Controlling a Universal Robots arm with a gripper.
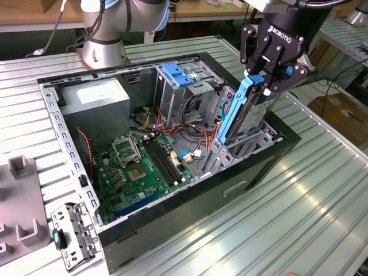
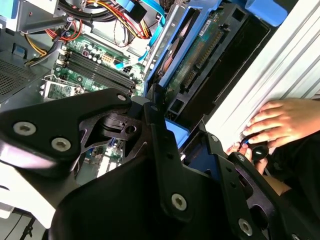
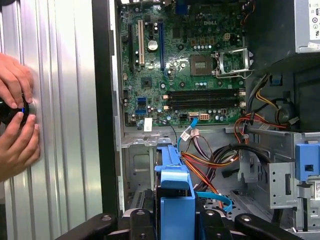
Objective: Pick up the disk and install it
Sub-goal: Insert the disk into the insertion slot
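Observation:
The disk (image 1: pixel 244 118) stands on edge, a dark drive with blue side rails, partly lowered into a bay at the exterior view's right end of the open computer case (image 1: pixel 172 213). My gripper (image 1: pixel 261 86) is shut on its upper end from above. In the first wrist view the blue rail of the disk (image 3: pixel 175 200) sits between the black fingers of the gripper (image 3: pixel 175 225), above the bay. The second wrist view looks along the disk (image 2: pixel 200 55), showing its connector edge beside the metal bay wall, past the gripper (image 2: pixel 172 137).
Inside the case lie a green motherboard (image 1: pixel 138 167), a grey power supply (image 1: pixel 95 98), loose coloured cables (image 1: pixel 184 129) and a metal drive cage with a blue tab (image 1: pixel 178 75). A person's hands (image 3: pixel 15 125) rest on the ribbed table beside the case. Grey fixtures (image 1: pixel 20 201) stand at the exterior view's left.

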